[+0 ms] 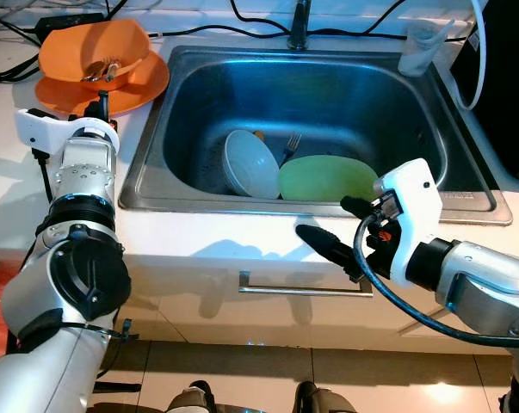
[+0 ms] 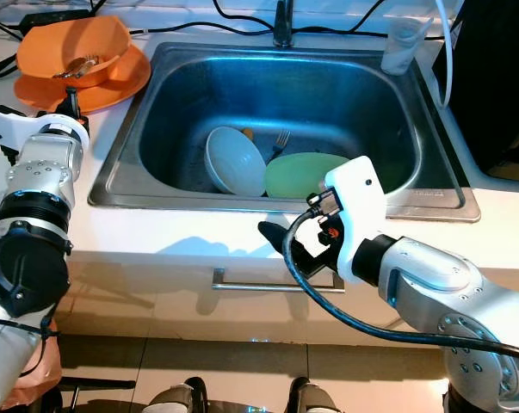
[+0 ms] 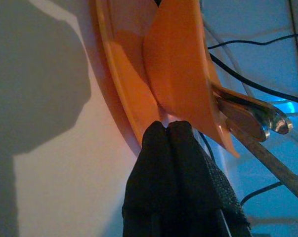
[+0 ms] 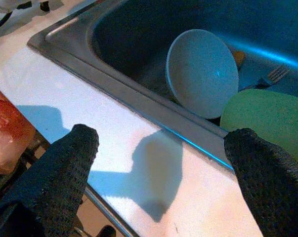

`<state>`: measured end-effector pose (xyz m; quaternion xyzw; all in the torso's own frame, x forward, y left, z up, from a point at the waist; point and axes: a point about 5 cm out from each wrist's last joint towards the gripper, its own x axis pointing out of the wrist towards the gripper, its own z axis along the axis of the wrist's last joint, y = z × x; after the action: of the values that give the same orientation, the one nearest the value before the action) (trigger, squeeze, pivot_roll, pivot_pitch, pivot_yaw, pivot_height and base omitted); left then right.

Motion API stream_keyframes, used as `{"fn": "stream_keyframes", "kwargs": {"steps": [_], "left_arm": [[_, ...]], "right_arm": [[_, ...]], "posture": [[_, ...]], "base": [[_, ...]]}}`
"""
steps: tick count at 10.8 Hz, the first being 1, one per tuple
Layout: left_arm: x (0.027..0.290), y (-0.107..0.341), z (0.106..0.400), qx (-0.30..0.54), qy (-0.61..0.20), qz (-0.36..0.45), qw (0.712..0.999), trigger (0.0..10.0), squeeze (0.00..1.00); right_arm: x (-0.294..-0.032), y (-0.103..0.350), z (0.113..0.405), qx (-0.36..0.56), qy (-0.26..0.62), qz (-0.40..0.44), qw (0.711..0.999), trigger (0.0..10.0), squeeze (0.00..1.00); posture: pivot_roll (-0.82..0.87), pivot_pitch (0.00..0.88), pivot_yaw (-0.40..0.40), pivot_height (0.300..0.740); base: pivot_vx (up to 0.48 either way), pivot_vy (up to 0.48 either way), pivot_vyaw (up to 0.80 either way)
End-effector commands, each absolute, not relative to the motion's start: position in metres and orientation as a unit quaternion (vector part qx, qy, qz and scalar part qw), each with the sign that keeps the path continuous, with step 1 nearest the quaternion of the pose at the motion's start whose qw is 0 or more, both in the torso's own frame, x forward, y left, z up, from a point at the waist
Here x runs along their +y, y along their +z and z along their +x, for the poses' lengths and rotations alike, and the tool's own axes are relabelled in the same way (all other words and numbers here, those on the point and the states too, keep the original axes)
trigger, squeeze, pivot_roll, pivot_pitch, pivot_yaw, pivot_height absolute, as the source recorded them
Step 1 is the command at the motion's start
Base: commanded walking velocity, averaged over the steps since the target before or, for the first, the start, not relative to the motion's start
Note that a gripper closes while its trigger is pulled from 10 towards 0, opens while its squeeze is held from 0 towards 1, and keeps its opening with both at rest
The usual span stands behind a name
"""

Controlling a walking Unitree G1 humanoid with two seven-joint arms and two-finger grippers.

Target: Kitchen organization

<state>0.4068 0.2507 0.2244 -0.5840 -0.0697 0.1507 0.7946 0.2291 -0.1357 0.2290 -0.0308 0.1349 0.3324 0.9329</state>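
The right gripper [image 1: 338,231] is held over the white counter [image 1: 242,232] just in front of the sink [image 1: 156,163], its two black fingers [image 4: 64,168] spread wide apart with nothing between them. Beyond it, inside the sink, a pale bowl [image 1: 251,163] is seen tilted on its side, leaning near a green plate [image 1: 326,177] that lies beside it; a fork [image 1: 291,144] is seen behind them, against the basin floor.

The left gripper [image 3: 168,129] is placed at the near rim of an orange plate [image 1: 143,90] on the counter left of the sink, its fingers pressed together with nothing clamped. An orange bowl [image 1: 87,45] is stacked on that plate, with cutlery [image 1: 100,70] lying in it. A clear cup [image 1: 421,47] is set on the counter at the sink's far right corner, and black cables [image 1: 199,30] are run along the back.
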Motion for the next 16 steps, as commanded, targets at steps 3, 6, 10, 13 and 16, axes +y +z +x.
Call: {"fn": "stream_keyframes", "kwargs": {"steps": [3,6,10,13,16], "left_arm": [[0.244,0.173,0.396,0.017,0.191,-0.596,0.779,0.0,0.0],[0.247,0.169,0.389,0.019,0.195,-0.594,0.78,0.0,0.0],[0.247,0.173,0.372,0.017,0.198,-0.592,0.781,0.0,0.0],[0.25,0.174,0.351,0.019,0.207,-0.582,0.786,0.0,0.0],[0.237,0.181,0.356,0.027,0.177,-0.56,0.809,10.0,1.0]], "right_arm": [[-0.135,0.23,0.231,0.131,0.337,-0.033,0.932,10.0,0.0],[-0.134,0.229,0.234,0.13,0.341,-0.033,0.93,10.0,0.0],[-0.133,0.229,0.236,0.127,0.346,-0.033,0.929,10.0,0.0],[-0.13,0.228,0.239,0.123,0.354,-0.032,0.926,10.0,0.0],[-0.128,0.229,0.24,0.119,0.357,-0.034,0.926,10.0,0.0]], "posture": [[-0.15,0.206,-0.022,0.74],[-0.13,0.2,-0.028,0.74],[-0.1,0.191,-0.029,0.74],[-0.08,0.183,-0.037,0.74],[-0.09,0.175,-0.032,0.74]], "base": [[0.0,0.0,0.0],[0.0,0.0,0.0],[0.0,0.0,0.0],[0.0,0.0,0.0],[0.0,0.0,0.0]]}}
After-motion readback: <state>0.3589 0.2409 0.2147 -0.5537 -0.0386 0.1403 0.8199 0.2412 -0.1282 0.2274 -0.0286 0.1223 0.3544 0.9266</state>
